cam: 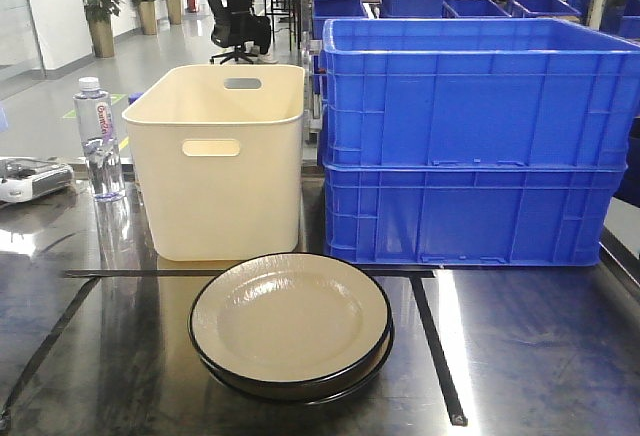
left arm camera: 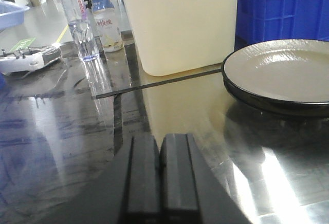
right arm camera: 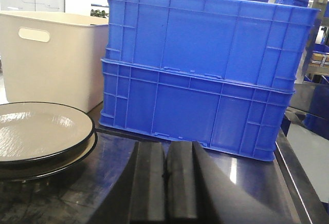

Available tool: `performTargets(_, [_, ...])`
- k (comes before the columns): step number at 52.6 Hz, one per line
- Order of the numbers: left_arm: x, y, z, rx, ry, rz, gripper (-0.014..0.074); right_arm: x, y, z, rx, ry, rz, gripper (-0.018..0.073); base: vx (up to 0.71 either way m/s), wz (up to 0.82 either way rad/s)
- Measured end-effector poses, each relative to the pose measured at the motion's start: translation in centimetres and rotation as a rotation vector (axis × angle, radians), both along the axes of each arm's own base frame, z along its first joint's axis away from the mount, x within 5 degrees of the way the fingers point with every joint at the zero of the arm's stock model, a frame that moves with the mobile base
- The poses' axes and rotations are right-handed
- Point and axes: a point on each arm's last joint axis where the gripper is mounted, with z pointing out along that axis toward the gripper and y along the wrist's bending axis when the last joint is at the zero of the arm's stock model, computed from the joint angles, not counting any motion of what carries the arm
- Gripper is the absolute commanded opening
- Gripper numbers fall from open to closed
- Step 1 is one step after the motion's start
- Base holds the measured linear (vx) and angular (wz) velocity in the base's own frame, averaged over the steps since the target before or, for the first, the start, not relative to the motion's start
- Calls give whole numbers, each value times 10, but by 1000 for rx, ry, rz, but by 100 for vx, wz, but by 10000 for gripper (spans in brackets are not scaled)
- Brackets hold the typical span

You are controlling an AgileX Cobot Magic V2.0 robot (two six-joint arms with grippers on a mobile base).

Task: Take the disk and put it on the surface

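You have two shallow round disks, cream inside with black rims (cam: 290,324), stacked one on the other on the dark glossy reflective surface (cam: 530,346), lying between two thin black tape lines (cam: 438,346) and just in front of a third that runs across behind them. Right behind the stack stands a tall cream plastic bin with slot handles (cam: 220,161), and beside it, on your right in the front view, two bright blue ribbed plastic crates (cam: 470,141) sit one on top of the other. To the left of the bin you see a clear plastic water bottle with a white cap (cam: 99,141); the left wrist view shows a second small bottle with a blue cap and pale label (left arm camera: 106,21) next to it, and a grey-white handheld controller (left arm camera: 28,59) lying further left on the surface. Your left gripper (left arm camera: 160,178) sits high over the surface with its dark fingers pressed together, nothing between them, and the disk stack lies well ahead and to its right. Your right gripper (right arm camera: 165,183) is likewise closed with fingers touching and empty, facing the blue crates, with the disks off to its left. Neither gripper touches the disks. In the background a person sits in a black office chair (cam: 238,26) near potted plants (cam: 102,6).
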Motion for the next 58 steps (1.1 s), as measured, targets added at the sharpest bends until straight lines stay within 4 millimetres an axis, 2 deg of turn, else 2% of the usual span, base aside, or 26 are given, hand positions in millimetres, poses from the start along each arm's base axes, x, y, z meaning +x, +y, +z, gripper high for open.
performTargets(35, [0, 0, -1, 0, 7, 0, -5, 0, 0, 0, 2, -1, 0, -9, 0, 0])
performTargets(41, [0, 0, -6, 2, 9, 0, -5, 0, 0, 0, 2, -1, 0, -9, 0, 0])
performTargets(46, [-2, 0, -22, 3, -1, -2, -5, 0, 0, 0, 2, -1, 0, -9, 0, 0])
performTargets(48, [-5, 0, -34, 1, -9, -4, -5, 0, 0, 0, 2, -1, 0, -9, 0, 0])
performTargets(58, [-19, 1, -111, -27, -57, -9, -5, 0, 0, 0, 2, -1, 0, -9, 0, 0])
